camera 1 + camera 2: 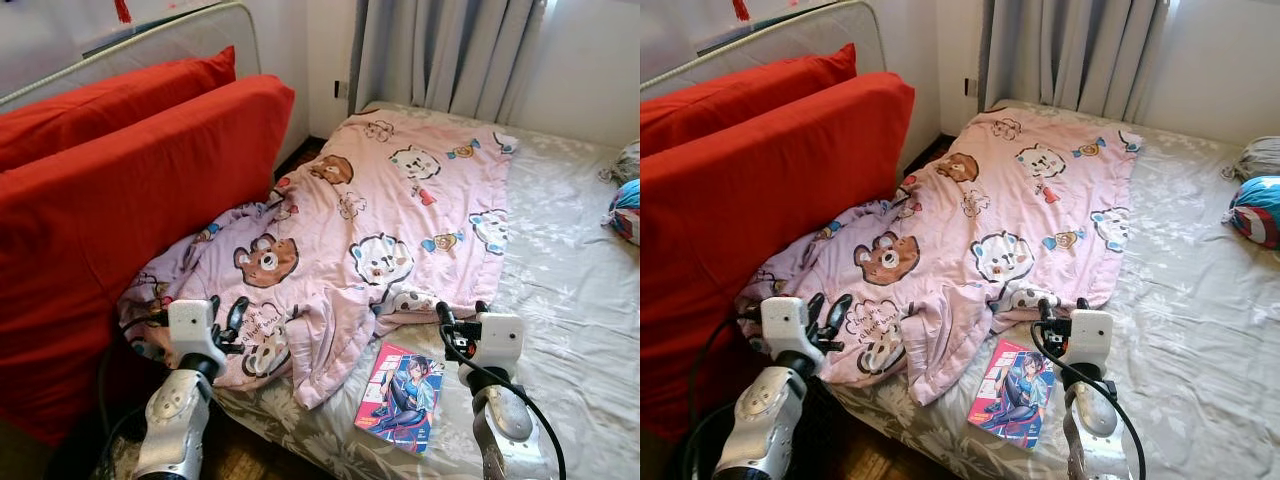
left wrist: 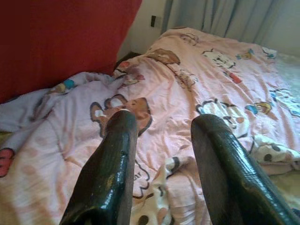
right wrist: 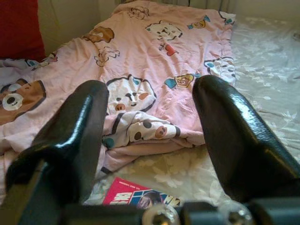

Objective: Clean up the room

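With fingers spread and empty, both grippers, left gripper (image 1: pixel 226 318) and right gripper (image 1: pixel 460 312), should pinch the pink blanket (image 1: pixel 400 210) at its rumpled near hem, just beyond the comic book (image 1: pixel 402 396).

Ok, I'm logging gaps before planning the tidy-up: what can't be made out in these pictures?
- Bed sheet under the pink blanket: hidden by the blanket, head views.
- Bundle at the bed's right side: cut by the frame edge, left eye view.
- Magazine: mostly cut off by the right wrist view's edge and the right gripper.
- Headboard: largely hidden behind the red pillows.

Grey curtains (image 1: pixel 450 55) hang behind the bed, a wall socket (image 1: pixel 341 89) just beside them.
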Tool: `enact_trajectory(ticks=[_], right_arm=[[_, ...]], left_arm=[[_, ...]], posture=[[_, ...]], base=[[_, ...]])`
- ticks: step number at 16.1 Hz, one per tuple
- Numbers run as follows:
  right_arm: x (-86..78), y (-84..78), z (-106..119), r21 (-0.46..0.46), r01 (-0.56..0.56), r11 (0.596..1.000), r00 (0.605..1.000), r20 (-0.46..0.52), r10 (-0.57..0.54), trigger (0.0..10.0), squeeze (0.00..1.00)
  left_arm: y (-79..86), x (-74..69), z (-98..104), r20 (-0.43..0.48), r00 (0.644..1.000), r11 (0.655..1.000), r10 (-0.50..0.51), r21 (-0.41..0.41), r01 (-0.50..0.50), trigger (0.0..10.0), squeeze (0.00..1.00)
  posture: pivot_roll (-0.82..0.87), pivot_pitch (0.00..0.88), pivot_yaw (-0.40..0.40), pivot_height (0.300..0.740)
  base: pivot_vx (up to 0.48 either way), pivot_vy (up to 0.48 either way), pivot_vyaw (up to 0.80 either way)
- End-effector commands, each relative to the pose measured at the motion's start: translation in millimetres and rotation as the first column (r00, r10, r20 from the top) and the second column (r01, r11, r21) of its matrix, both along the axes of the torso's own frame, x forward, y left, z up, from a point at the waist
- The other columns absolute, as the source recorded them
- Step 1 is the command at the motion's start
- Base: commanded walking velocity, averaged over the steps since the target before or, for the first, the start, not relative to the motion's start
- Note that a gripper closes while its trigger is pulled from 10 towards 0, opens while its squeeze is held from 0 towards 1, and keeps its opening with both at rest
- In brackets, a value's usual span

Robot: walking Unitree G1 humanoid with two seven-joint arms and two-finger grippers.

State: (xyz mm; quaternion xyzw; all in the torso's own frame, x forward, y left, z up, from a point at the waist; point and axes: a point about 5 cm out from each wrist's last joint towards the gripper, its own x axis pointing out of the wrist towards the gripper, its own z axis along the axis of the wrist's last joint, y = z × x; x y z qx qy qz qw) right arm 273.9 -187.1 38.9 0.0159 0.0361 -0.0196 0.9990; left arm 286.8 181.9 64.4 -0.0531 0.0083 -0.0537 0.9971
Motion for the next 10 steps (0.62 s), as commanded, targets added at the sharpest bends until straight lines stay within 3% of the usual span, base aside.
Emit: enact_trajectory(ticks=[1, 6, 10], right_arm=[[-1.6, 1.2, -0.1, 0.000, 0.001, 1.000, 1.000, -0.007, -0.001, 10.0, 0.00], [-0.1, 1.5, -1.0, -0.009, 0.002, 1.000, 1.000, -0.027, -0.002, 10.0, 0.00], [0.4, 1.3, 6.1, 0.011, 0.009, 1.000, 1.000, 0.016, -0.009, 10.0, 0.00]], left_arm=[[-2.0, 2.0, 4.7, 0.012, 1.000, 1.000, -0.014, 0.001, 0.014, 10.0, 0.00], [-4.6, 1.6, 5.9, 0.011, 0.999, 1.000, -0.031, 0.003, 0.031, 10.0, 0.00], [0.8, -1.4, 2.7, -0.005, 1.000, 1.000, -0.018, 0.001, 0.018, 10.0, 0.00]], posture=[[-0.04, 0.000, 0.008, 0.740], [-0.04, 0.000, 0.006, 0.740], [-0.04, 0.000, 0.006, 0.740]], base=[[0.000, 0.000, 0.00], [0.000, 0.000, 0.00], [0.000, 0.000, 0.00]])
